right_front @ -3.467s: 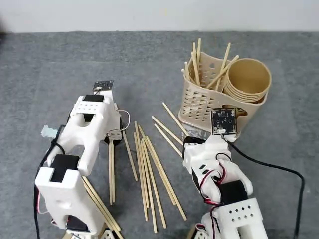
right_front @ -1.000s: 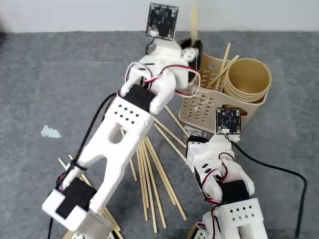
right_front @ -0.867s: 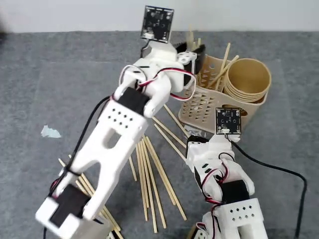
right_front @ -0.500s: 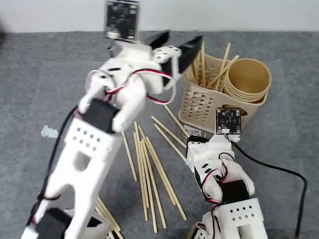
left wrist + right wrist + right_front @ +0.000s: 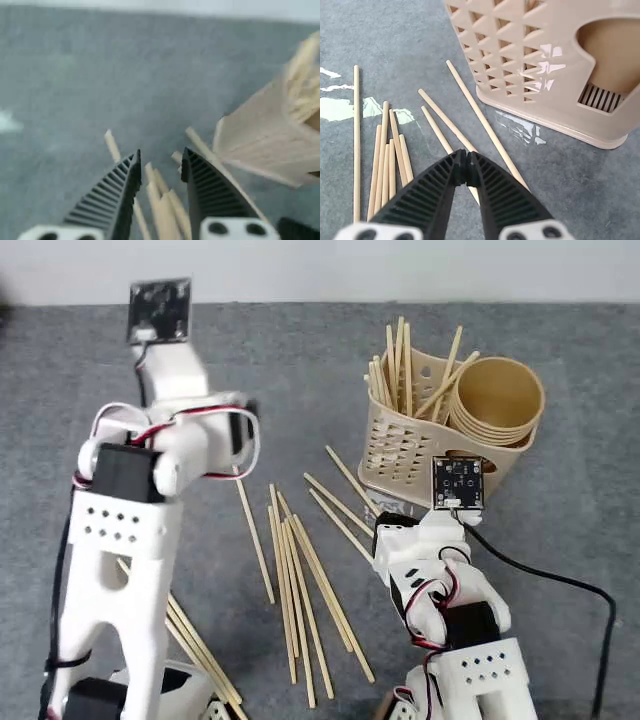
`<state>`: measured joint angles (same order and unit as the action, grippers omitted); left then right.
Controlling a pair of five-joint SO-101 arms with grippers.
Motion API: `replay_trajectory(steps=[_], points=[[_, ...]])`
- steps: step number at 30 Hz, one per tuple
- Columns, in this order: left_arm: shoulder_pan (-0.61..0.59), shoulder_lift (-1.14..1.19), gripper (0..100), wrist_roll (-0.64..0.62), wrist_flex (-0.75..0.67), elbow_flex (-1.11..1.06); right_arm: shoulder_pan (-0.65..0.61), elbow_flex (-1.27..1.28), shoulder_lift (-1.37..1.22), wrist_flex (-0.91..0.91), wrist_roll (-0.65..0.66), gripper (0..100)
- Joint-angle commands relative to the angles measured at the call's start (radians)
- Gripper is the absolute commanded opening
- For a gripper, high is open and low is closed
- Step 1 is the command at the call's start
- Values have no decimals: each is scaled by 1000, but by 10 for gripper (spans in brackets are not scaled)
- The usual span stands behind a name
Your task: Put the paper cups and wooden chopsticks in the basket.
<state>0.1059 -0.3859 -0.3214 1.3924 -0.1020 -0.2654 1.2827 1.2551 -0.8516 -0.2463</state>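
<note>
The beige basket (image 5: 400, 455) stands at the back right, with stacked paper cups (image 5: 497, 400) and several wooden chopsticks (image 5: 400, 360) upright in it. Several loose chopsticks (image 5: 300, 585) lie on the grey mat between the arms; more chopsticks (image 5: 200, 650) lie by the left arm's base. My left arm (image 5: 150, 455) is raised at the left. Its gripper (image 5: 160, 156) is open and holds nothing, hanging above loose chopsticks (image 5: 165, 200), with the basket (image 5: 260, 145) to one side. My right gripper (image 5: 466, 167) is shut and holds nothing, low over chopsticks (image 5: 470, 117) just in front of the basket (image 5: 540, 65).
A black cable (image 5: 560, 580) runs from the right arm across the mat. Clear tape patches (image 5: 340, 107) stick to the mat near the chopsticks. A white wall (image 5: 320, 270) borders the far edge.
The left arm held two chopsticks over the basket, opened its gripper and let them drop in, then swung back left, away from the basket. The right arm has not moved.
</note>
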Motion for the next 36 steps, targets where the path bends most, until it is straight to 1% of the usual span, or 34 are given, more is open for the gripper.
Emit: replay_trajectory(steps=[1, 3, 7, 10, 15, 17, 21, 25, 29, 32, 36], points=[[-83, -41, 127, 35, 60, -64, 10, -5, 16, 13, -11, 9], [-129, -41, 127, 71, 95, -117, 10, -5, 15, 13, -11, 9], [-242, -43, 127, 95, 140, -205, 10, -5, 13, 15, -11, 9], [-327, -43, 127, 127, 143, -278, 10, -5, 13, 15, -11, 9], [-450, -43, 134, 143, 133, -420, 10, -5, 12, 15, -11, 9], [-480, -48, 179, 186, 135, -476, 10, -5, 12, 15, -11, 9], [-534, -49, 322, 227, 132, -568, 10, -5, 12, 15, -11, 9], [-555, -46, 333, 265, 58, -679, 10, -5, 12, 15, -11, 9], [-554, -44, 333, 262, -78, -822, 10, -5, 16, 13, -11, 9], [-551, -43, 333, 262, -155, -894, 10, -5, 18, 13, -11, 9], [-549, -41, 269, 265, -216, -935, 10, -5, 18, 13, -9, 9]])
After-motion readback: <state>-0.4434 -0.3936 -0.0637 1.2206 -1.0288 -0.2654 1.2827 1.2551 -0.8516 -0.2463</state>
